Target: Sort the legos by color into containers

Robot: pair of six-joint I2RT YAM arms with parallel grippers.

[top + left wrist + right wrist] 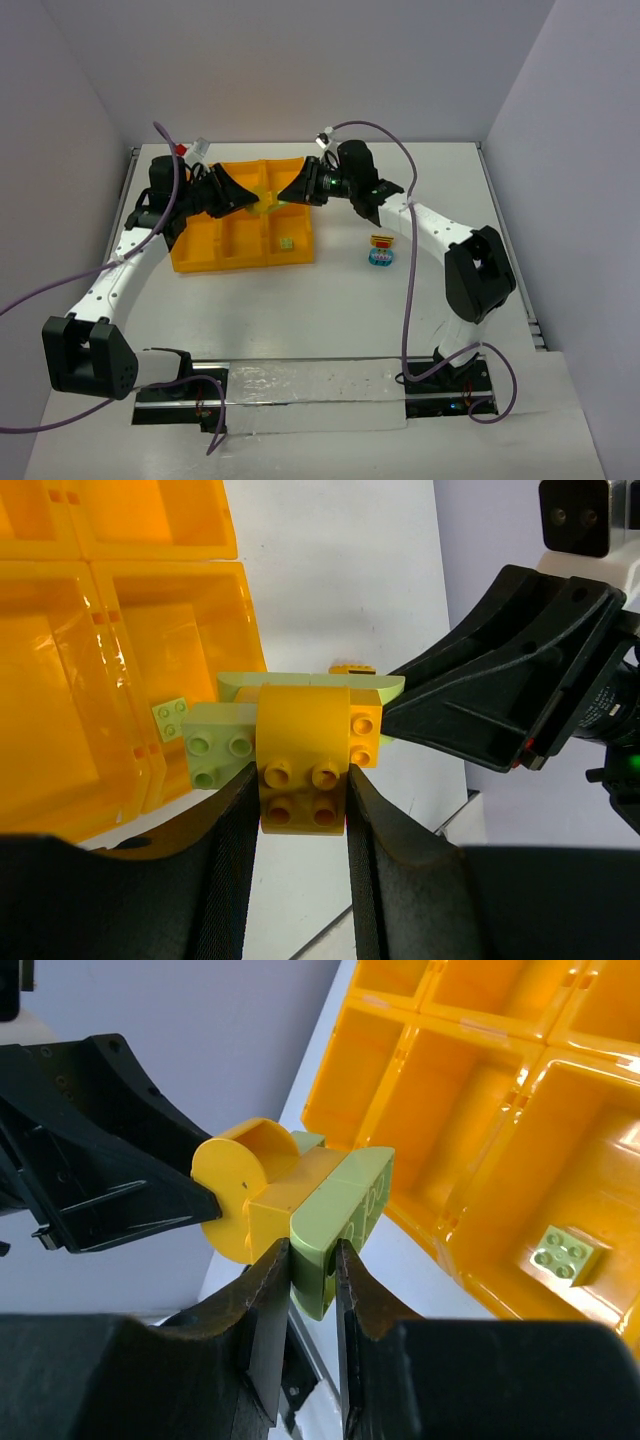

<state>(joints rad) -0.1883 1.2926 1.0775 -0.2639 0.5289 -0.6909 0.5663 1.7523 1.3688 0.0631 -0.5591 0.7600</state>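
Both grippers meet above the orange-yellow tray (190, 262), sharing one cluster of joined legos (268, 200). My left gripper (300, 805) is shut on the cluster's yellow brick (300, 750), which has a lime green brick (220, 745) attached beside it. My right gripper (312, 1260) is shut on a lime green piece (340, 1210) at the cluster's other end. A single small lime green lego (287, 243) lies in the tray's near right compartment. A small stack of yellow, red and light blue legos (381, 250) stands on the table right of the tray.
The tray's other compartments (150, 520) show nothing inside. Purple cables (410, 230) loop from both arms over the white table. Grey walls close in at the back and both sides.
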